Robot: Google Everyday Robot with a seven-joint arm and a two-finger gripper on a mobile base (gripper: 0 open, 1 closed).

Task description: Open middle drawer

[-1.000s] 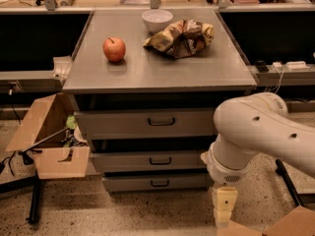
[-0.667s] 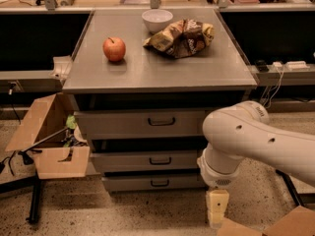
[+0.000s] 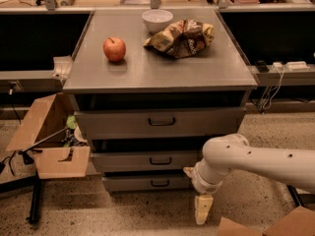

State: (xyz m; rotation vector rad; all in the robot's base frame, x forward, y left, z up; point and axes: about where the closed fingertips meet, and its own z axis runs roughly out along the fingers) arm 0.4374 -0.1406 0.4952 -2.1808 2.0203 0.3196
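Note:
The middle drawer [image 3: 142, 161] is the grey front panel of medium height in the grey cabinet, with a small dark loop handle [image 3: 160, 160] at its centre. It sits between the taller top drawer [image 3: 123, 123] and the shorter bottom drawer [image 3: 133, 183]. Its front stands about in line with the others. My gripper [image 3: 202, 208] hangs low at the cabinet's front right corner, near the floor, to the right of and below the middle drawer's handle and apart from it. The white arm [image 3: 261, 161] reaches in from the right.
On the cabinet top [image 3: 147, 73] lie a red apple [image 3: 114, 48], a white bowl [image 3: 157, 19] and a crumpled snack bag [image 3: 181, 37]. An open cardboard box [image 3: 51, 146] stands at the left of the cabinet, another box corner [image 3: 280, 226] at the lower right. Cables hang at the right.
The arm has swung left and stretched out lower. The gripper has moved left toward the cabinet's front right corner. The drawers have not moved.

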